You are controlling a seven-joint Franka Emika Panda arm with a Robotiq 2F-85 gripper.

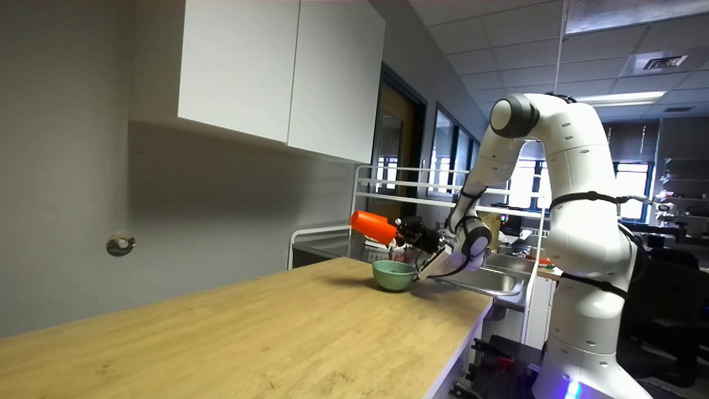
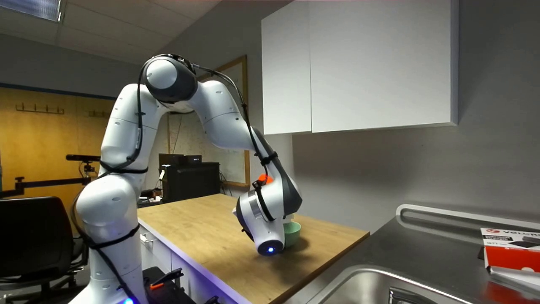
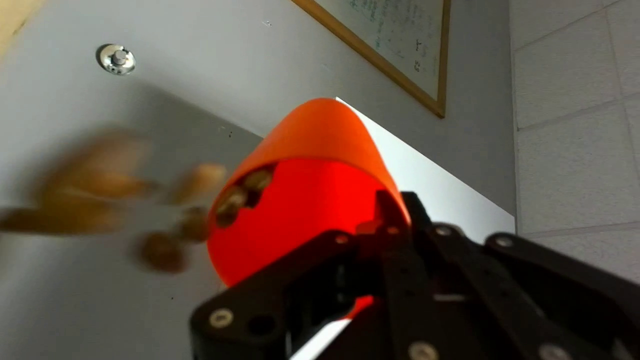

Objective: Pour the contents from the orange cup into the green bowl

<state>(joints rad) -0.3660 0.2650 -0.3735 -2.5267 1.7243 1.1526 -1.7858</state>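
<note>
The orange cup (image 1: 372, 226) is tipped well over above the green bowl (image 1: 394, 278), its base up and its mouth slanting down toward my gripper. My gripper (image 1: 399, 233) is shut on the cup's rim wall. In the wrist view, one finger of the gripper (image 3: 400, 207) is inside the orange cup (image 3: 322, 130) and one outside. Brown pieces (image 3: 165, 250) fall from the mouth, blurred; several sit inside near the rim. The bowl stands upright on the counter. The arm partly hides the cup (image 2: 266, 179) and bowl (image 2: 292, 233) in an exterior view.
The wooden counter (image 1: 249, 343) runs along the wall beneath a white wall cabinet (image 1: 238, 66). A white metal rack (image 1: 443, 203) and a sink (image 1: 498, 281) are behind the arm. A red and white box (image 2: 512, 253) lies on the dark worktop beside the sink.
</note>
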